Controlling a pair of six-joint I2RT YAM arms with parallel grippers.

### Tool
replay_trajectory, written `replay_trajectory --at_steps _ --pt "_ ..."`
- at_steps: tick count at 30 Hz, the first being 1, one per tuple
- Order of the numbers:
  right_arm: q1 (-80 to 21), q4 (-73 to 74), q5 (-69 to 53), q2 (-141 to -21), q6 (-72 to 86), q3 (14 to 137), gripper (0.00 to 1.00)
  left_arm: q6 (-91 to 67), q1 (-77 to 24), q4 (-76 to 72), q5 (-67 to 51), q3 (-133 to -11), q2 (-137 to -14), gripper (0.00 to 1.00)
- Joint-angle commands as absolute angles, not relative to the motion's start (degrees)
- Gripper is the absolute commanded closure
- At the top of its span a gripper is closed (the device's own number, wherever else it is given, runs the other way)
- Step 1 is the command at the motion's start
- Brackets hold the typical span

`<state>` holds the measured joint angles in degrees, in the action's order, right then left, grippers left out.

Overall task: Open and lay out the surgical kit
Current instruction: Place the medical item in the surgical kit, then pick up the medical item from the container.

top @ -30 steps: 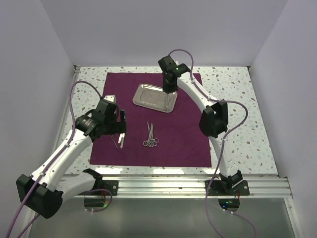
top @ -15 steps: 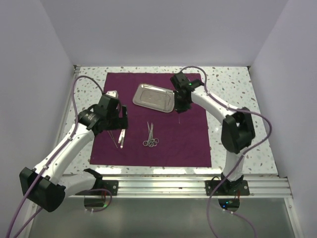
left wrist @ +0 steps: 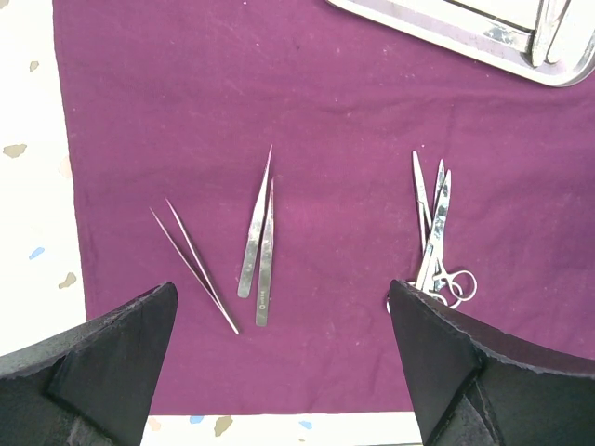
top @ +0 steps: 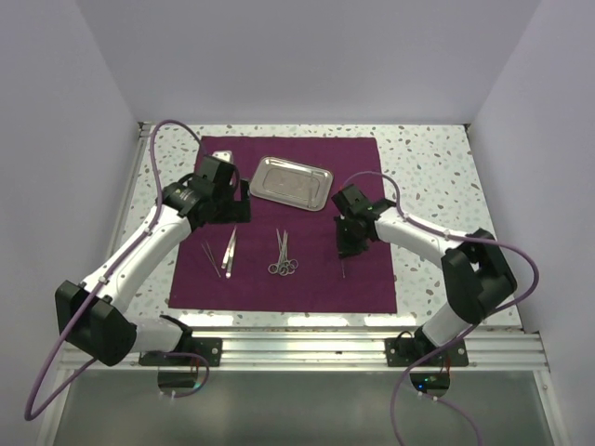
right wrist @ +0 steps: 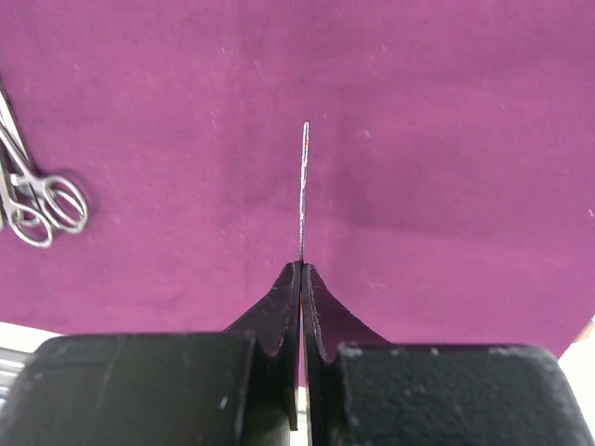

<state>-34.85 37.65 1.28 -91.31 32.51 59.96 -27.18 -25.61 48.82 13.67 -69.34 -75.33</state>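
Right wrist shows our right pincer [right wrist: 302,274] clamped on a slim silver instrument [right wrist: 304,186] over the spread plum cloth [right wrist: 446,139], right of the scissors [right wrist: 37,200], so we judge the laying-out under way. Next we set it down on that bare stretch, short of the cloth's near edge; our left pincer [left wrist: 281,316] hangs wide apart above the tweezers [left wrist: 260,251].

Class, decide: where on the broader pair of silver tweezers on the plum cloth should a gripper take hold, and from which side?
Grip the broader silver tweezers at their wide, blunt half, coming from straight above and closing across the width: they lie flat on the plum cloth, tapering to a fine tip.
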Motion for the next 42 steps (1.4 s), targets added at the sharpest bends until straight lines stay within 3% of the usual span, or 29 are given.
replay_trajectory --at_steps 1,3,4,5,7,8,14,29,42 --pt "-34.72 32.25 0.79 -92.54 32.96 60.99 1.0 -26.01 -25.31 47.9 13.53 -71.81 -75.15 0.0" --pt "-34.8 33.65 1.75 -93.34 32.52 62.74 0.94 -26.28 -25.31 48.6 14.06 -71.54 -74.88 0.0" --pt "-34.72 34.53 3.32 -93.69 32.43 63.54 0.66 -26.37 -25.31 48.78 14.24 -71.46 -74.45 0.0" --pt "-34.8 36.19 3.86 -94.04 31.91 65.02 0.53 -26.54 -25.31 48.95 14.5 -71.11 -74.18 0.0" --pt "-34.72 37.17 4.48 -94.13 31.2 66.88 0.33 -26.89 -25.31 49.04 15.03 -70.58 -73.31 0.0" --pt "-34.8 38.31 4.83 -94.39 30.51 69.67 0.31 -27.24 -25.31 49.22 15.12 -70.05 -73.04 0.0" --pt "-34.28 41.4 7.2 -99.83 27.87 87.31 0.3 -28.56 -25.31 50.01 15.64 -68.64 -71.19 0.0" --pt "-28.04 52.2 7.47 -139.1 26.11 137.68 0.37 -31.37 -25.31 55.1 17.31 -66.27 -64.87 0.01" --pt "-27.95 49.84 9.4 -147.03 25.05 142.03 0.37 -31.2 -25.31 57.13 20.65 -64.51 -62.49 0.01"
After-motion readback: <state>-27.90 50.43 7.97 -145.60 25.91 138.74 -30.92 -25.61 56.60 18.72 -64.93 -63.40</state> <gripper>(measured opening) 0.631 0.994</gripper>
